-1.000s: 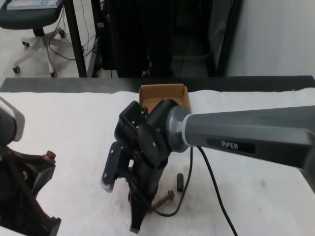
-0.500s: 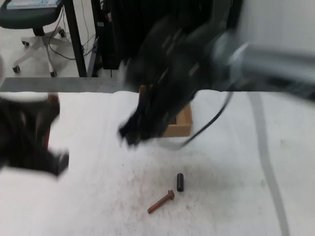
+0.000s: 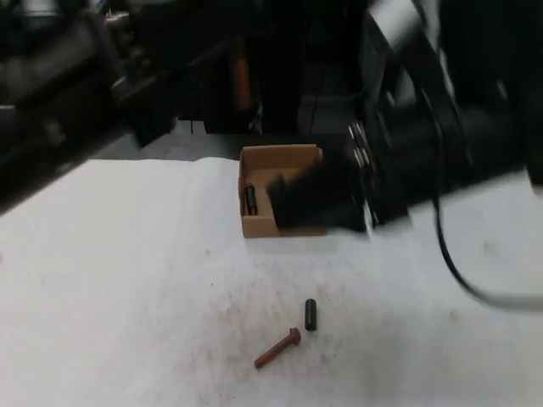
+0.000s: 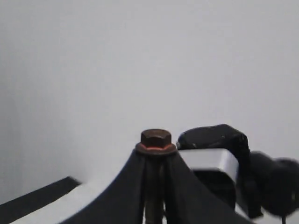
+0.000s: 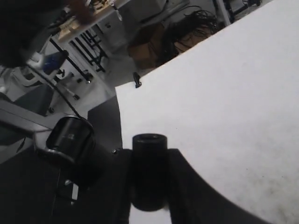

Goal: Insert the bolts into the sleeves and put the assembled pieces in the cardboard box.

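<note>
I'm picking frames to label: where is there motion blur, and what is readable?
High view: both arms smear into dark streaks, while the loose bolt, loose sleeve and cardboard box are readable. Left wrist view: the held bolt's head is clear. Right wrist view: the held sleeve is clear.

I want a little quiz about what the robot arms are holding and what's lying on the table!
1. True or false: the left pincer grips a rusty bolt.
2. What sits in the right pincer? A) a black sleeve B) a spoon C) nothing
3. Fill in: on the white cloth, in front of the cardboard box, a loose bolt lies next to a ____.

Key: 1 true. 2 A. 3 loose sleeve.
</note>
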Action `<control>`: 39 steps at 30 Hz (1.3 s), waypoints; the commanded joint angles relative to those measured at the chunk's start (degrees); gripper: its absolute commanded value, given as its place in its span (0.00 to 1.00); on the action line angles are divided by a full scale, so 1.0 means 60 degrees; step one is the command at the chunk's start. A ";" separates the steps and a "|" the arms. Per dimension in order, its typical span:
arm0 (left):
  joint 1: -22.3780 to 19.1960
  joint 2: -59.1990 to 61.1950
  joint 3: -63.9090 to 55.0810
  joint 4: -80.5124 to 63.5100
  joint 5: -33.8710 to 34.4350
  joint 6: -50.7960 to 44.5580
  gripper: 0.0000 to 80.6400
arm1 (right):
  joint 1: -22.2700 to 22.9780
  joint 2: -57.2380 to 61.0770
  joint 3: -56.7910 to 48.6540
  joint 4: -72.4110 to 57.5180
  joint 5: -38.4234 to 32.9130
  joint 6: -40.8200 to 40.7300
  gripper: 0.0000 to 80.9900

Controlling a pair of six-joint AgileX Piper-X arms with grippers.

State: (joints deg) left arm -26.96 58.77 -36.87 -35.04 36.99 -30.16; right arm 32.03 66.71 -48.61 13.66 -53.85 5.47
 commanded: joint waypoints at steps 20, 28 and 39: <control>0.0010 0.1460 -0.0024 -0.3687 0.1528 -0.3166 0.00 | 0.0014 -0.1222 0.2724 -0.7609 0.2424 0.1873 0.01; -0.0012 0.1830 -0.0568 -0.3687 0.1528 -0.2825 0.00 | 0.0014 -0.1198 0.2724 -0.7169 0.2345 0.1699 0.01; -0.0620 0.2168 -0.0702 -0.3450 0.2222 -0.2120 0.00 | 0.0014 -0.1159 0.2724 -0.6785 0.2347 0.1694 0.01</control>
State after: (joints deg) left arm -30.99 71.93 -40.28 -54.69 49.25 -42.69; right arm 32.03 59.83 -32.29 -27.97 -39.58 15.49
